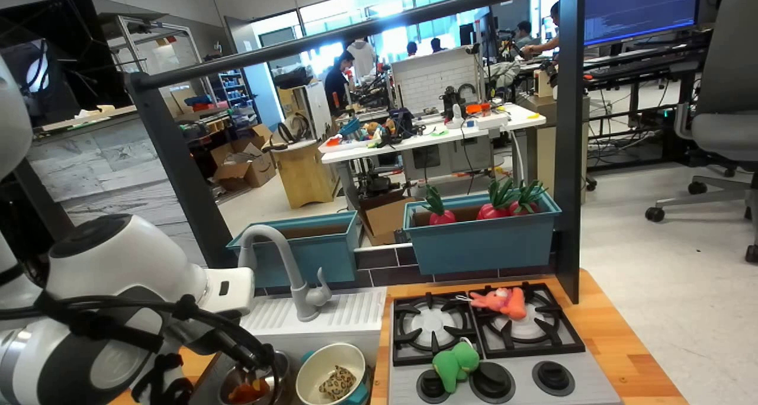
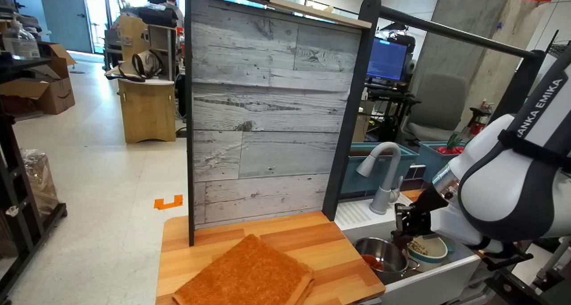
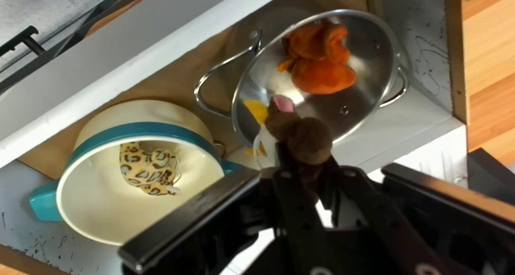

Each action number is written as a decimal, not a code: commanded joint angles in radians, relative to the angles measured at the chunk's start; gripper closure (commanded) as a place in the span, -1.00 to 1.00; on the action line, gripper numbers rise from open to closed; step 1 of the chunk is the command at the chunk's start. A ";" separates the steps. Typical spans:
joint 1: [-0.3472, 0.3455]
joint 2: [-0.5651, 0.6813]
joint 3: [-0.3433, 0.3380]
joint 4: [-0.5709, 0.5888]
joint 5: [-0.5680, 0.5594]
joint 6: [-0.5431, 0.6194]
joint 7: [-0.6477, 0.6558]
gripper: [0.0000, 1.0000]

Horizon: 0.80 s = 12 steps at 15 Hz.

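My gripper (image 3: pixel 307 159) is shut on a small brown plush toy (image 3: pixel 310 140), which has a pink patch; a white and yellow piece beside it may be its tag. In the wrist view the toy overlaps the near rim of a steel pot (image 3: pixel 364 102); in an exterior view it hangs from the gripper (image 2: pixel 403 231) beside that pot (image 2: pixel 392 256). An orange plush (image 3: pixel 322 76) lies inside the steel pot. Next to it stands a cream pot (image 3: pixel 100 214) with teal handles, a leopard-spotted plush (image 3: pixel 147 170) inside. The arm partly hides the steel pot in an exterior view (image 1: pixel 283 366).
Both pots sit in a white sink (image 2: pixel 428 280) under a grey faucet (image 1: pixel 290 263). A stove (image 1: pixel 521 393) bears a green plush (image 1: pixel 455 363) and a coral plush (image 1: pixel 503 302). An orange towel (image 2: pixel 250 274) lies on the wooden counter (image 2: pixel 339 260). Teal planters (image 1: pixel 485 248) stand behind.
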 commanded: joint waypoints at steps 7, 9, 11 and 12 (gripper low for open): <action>-0.173 0.012 0.114 0.014 -0.044 -0.012 -0.104 0.18; -0.197 0.005 0.134 0.005 -0.056 -0.031 -0.107 0.02; -0.220 -0.011 0.156 -0.010 -0.062 -0.050 -0.104 -0.24; -0.223 -0.019 0.161 -0.017 -0.057 -0.051 -0.100 -0.42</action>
